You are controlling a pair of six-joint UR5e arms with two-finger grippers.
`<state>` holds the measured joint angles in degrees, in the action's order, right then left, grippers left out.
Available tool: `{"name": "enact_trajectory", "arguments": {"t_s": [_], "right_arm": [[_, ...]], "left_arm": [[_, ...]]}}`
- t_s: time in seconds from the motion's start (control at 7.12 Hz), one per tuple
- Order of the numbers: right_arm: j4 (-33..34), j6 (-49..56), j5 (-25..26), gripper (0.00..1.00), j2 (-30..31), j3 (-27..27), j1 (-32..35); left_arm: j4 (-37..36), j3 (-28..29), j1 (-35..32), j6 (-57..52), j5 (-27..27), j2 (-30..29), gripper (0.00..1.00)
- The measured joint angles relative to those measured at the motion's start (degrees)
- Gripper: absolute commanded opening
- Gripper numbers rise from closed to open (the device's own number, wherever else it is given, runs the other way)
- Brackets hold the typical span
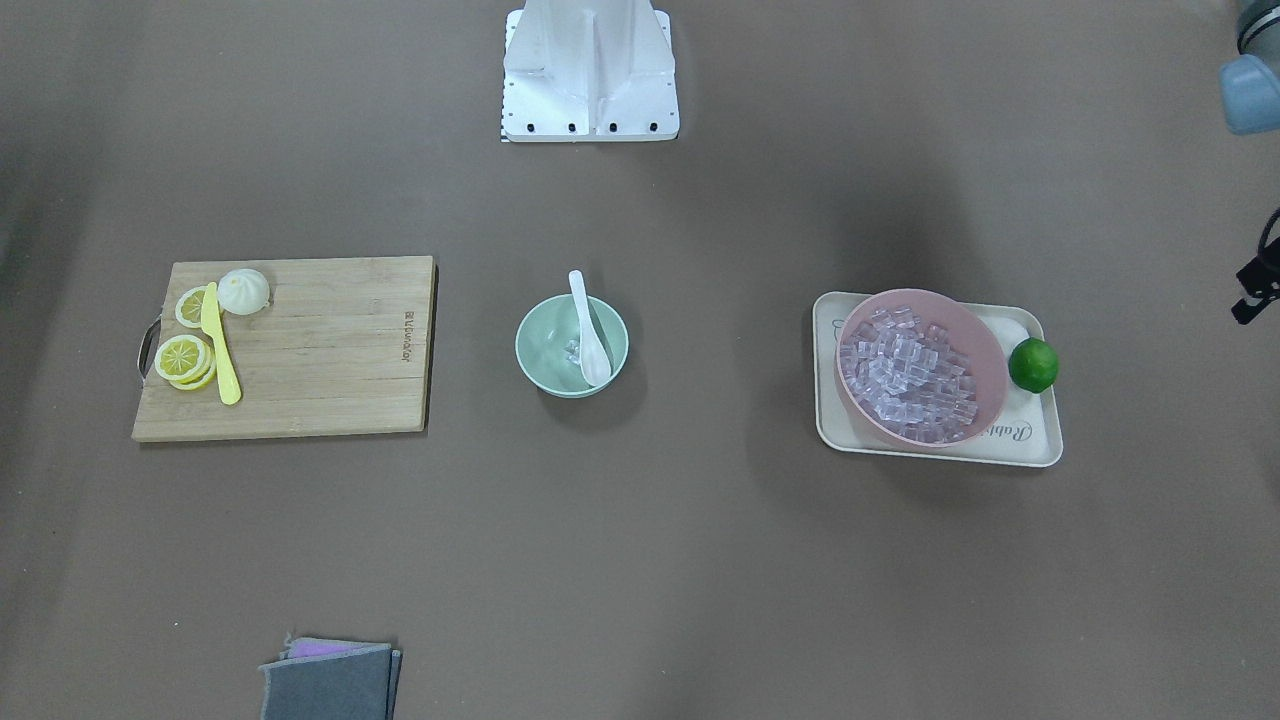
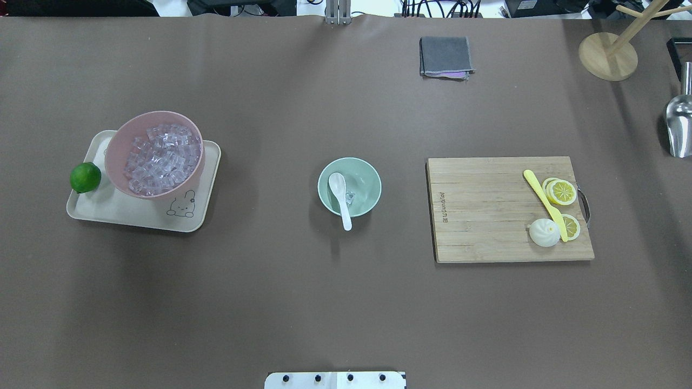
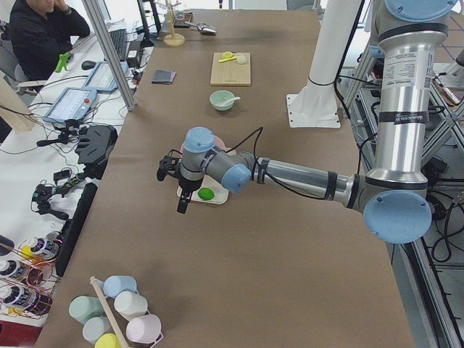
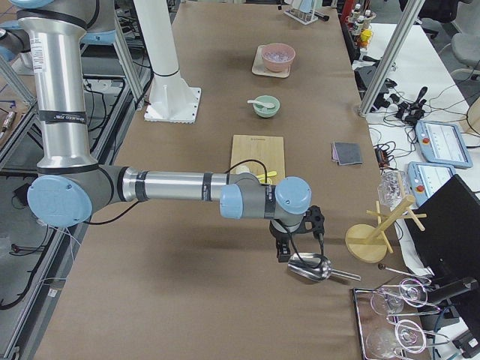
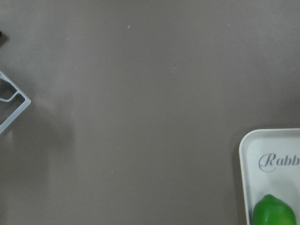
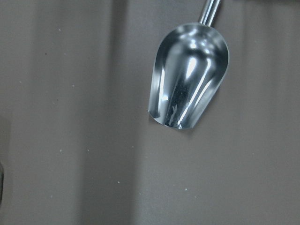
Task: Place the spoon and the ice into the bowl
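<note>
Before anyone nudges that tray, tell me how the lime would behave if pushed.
Round and glossy, the lime would probably roll rather than slide. It sits at the outer edge of the tray, beside the pink bowl, so an outward push might tip it over the low rim. It looks firm, likely not fragile.

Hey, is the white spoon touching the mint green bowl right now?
Touching. The overhead view shows the spoon lying in the bowl, scoop inside, handle resting over the near rim.

Brown table point(image 2: 270, 297), mint bowl point(image 2: 369, 181), tray point(image 2: 119, 213), cutting board point(image 2: 481, 210), folded cloth point(image 2: 444, 55), metal scoop point(image 2: 680, 127)
</note>
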<state>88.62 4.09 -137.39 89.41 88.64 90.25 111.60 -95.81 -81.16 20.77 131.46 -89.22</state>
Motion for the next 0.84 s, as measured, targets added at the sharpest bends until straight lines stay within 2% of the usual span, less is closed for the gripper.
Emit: {"name": "enact_trajectory", "arguments": {"t_s": [0.28,0.42,0.56,0.84], "right_arm": [[-0.33,0.04,-1.96,1.0,3.0,0.38,0.33],[-0.3,-0.17,-2.14,1.0,3.37,0.39,0.35],[-0.2,-0.44,-2.03,1.0,3.48,0.4,0.36],[0.01,-0.82,-1.19,1.0,3.59,0.31,0.36]], "left_arm": [[-4.09,-0.28,-5.78,-3.84,4.46,1.86,0.98],[-8.18,-2.81,-7.37,-5.16,5.29,2.36,0.98],[-11.77,-5.15,-7.65,-5.67,5.42,2.58,0.98],[-13.83,-6.15,-5.53,-5.95,3.64,2.85,0.98]]}}
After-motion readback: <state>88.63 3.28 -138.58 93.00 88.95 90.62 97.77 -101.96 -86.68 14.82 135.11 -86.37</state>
